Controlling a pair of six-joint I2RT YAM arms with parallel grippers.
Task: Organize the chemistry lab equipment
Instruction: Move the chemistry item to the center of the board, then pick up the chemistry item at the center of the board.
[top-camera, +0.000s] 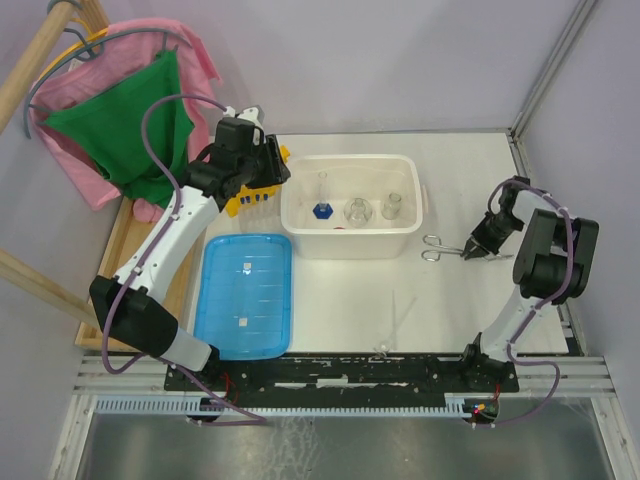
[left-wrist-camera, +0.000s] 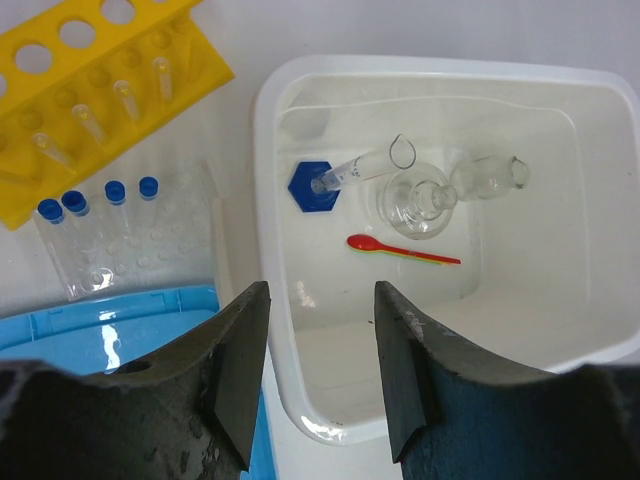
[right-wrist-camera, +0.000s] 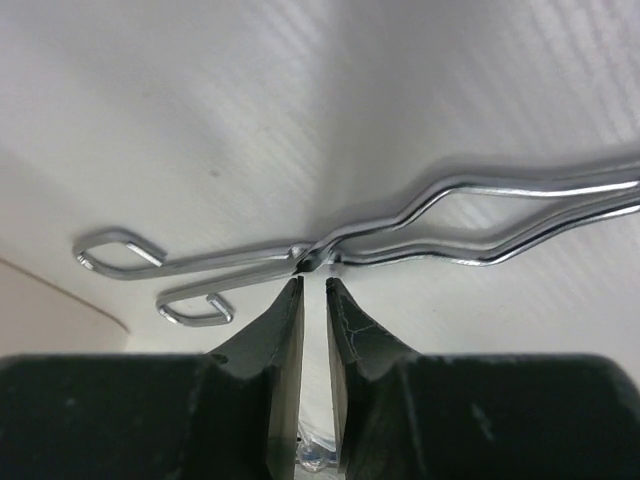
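My left gripper (left-wrist-camera: 318, 370) (top-camera: 268, 168) hangs open over the near-left rim of the white tub (left-wrist-camera: 268, 150), nothing between its fingers. The yellow tube rack (left-wrist-camera: 90, 70) (top-camera: 243, 203) lies tilted left of the tub, with several blue-capped tubes (left-wrist-camera: 115, 191) on clear plastic beside it. Inside the tub are two clear flasks (left-wrist-camera: 420, 200) (left-wrist-camera: 490, 178), a blue-based glass cylinder (left-wrist-camera: 320, 185) and a red spoon (left-wrist-camera: 400, 250). The metal tongs (right-wrist-camera: 318, 255) (top-camera: 440, 248) lie flat on the table right of the tub. My right gripper (right-wrist-camera: 314, 282) (top-camera: 472, 250) is at their pivot, narrowly open and empty.
A flat blue lid (top-camera: 245, 295) lies in front of the rack. A thin clear rod (top-camera: 397, 315) rests on the table near the front edge. Pink and green cloths (top-camera: 120, 120) hang over a wooden frame at the far left. A wall post (top-camera: 515, 130) stands at the back right.
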